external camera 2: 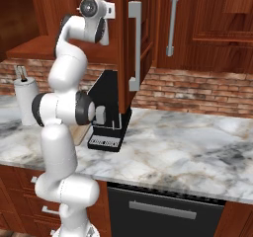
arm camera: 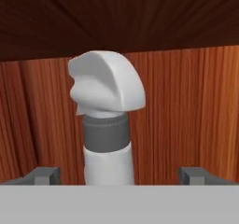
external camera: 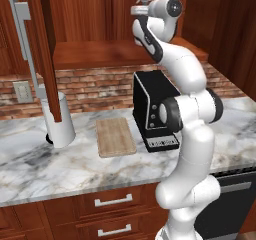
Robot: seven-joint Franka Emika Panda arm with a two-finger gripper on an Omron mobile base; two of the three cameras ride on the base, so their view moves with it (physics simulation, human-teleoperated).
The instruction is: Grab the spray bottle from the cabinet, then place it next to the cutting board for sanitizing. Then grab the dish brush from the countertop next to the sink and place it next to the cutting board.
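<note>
Now, line by line:

Spray bottle: the spray bottle [arm camera: 108, 120] stands upright inside the cabinet [external camera: 100, 14], seen close in the hand view; pale trigger head at 12 o'clock, dark grey collar below it, white neck running down toward 6 o'clock.
Bottle's backdrop: reddish wooden back wall of the cabinet behind it, a darker wooden panel across the top of the hand view.
Jaws: the gripper [arm camera: 119, 174] stands wide open, holding nothing; one finger tip at 8 o'clock and the other at 4 o'clock of the bottle's neck, both apart from it, with the neck between them.
Arm: reaching high into the open cabinet, the hand [external camera: 145, 6] up at shelf level in the left base view.
Cabinet door: the door [external camera 2: 129, 43] hangs open, its long silver bar handle [external camera 2: 134, 43] facing the right base view.
Cutting board: the cutting board [external camera: 115, 136] lies flat on the worktop [external camera: 60, 169], at 9 o'clock of the coffee machine [external camera: 152, 109], just beside it.
Paper towel roll: the paper towel roll [external camera: 59, 119] stands upright at 9 o'clock of the board, near it but apart.
Wall: brick backsplash [external camera: 95, 89] behind the worktop, with a wall outlet [external camera: 22, 91] at its far left.
Below the worktop: drawers [external camera: 112, 201] with short silver handles.
</note>
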